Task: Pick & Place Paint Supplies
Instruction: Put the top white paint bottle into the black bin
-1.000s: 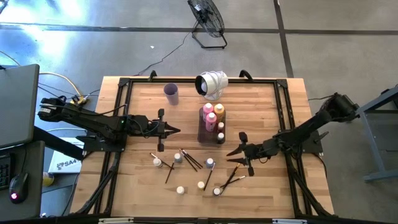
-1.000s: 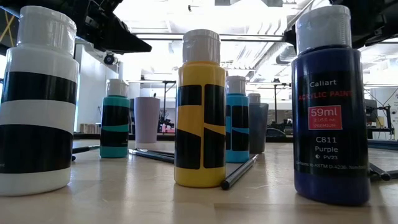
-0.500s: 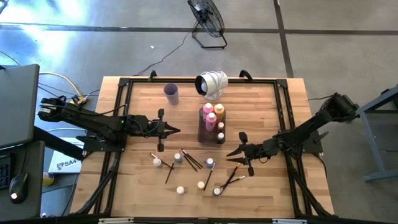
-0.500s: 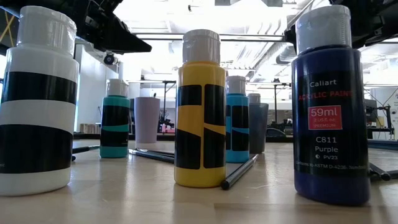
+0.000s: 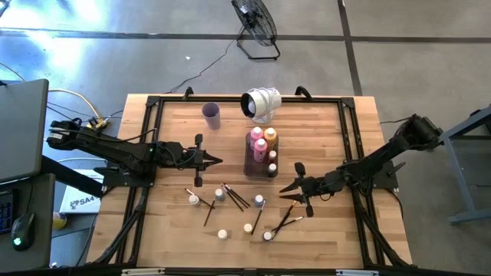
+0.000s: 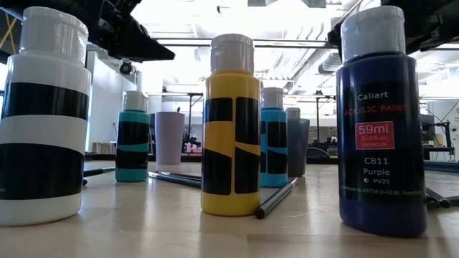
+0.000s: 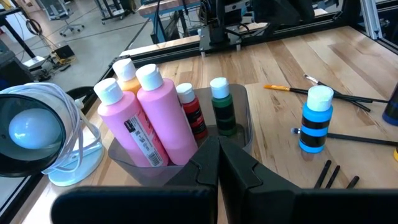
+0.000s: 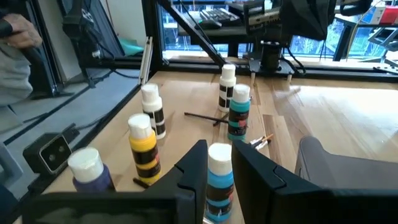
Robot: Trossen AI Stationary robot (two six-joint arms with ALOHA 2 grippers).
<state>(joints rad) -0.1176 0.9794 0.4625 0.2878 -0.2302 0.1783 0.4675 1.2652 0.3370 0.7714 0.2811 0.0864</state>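
1. Wooden tabletop (image 5: 322, 130) fills my overhead feed, with the clear grey tray (image 5: 254, 165) at its centre as my landmark.
2. Inside the tray I see two pink bottles (image 7: 158, 118), an orange bottle (image 7: 127, 73), a red one (image 7: 191, 111) and a green one (image 7: 222, 107), all upright.
3. My left gripper (image 5: 217, 160) hovers just left of the tray, fingers (image 7: 199, 163) pinched together on nothing.
4. My right gripper (image 5: 285, 188) sits to the right of the tray and nearer the front edge, with a blue white-capped bottle (image 8: 219, 180) standing on the table below and beyond its fingers (image 8: 191, 169).
5. Forward of the tray lie several paintbrushes (image 5: 235, 196) and scattered small bottles (image 5: 219, 195).
6. A lilac cup (image 5: 212, 115) stands behind the tray, to its left.
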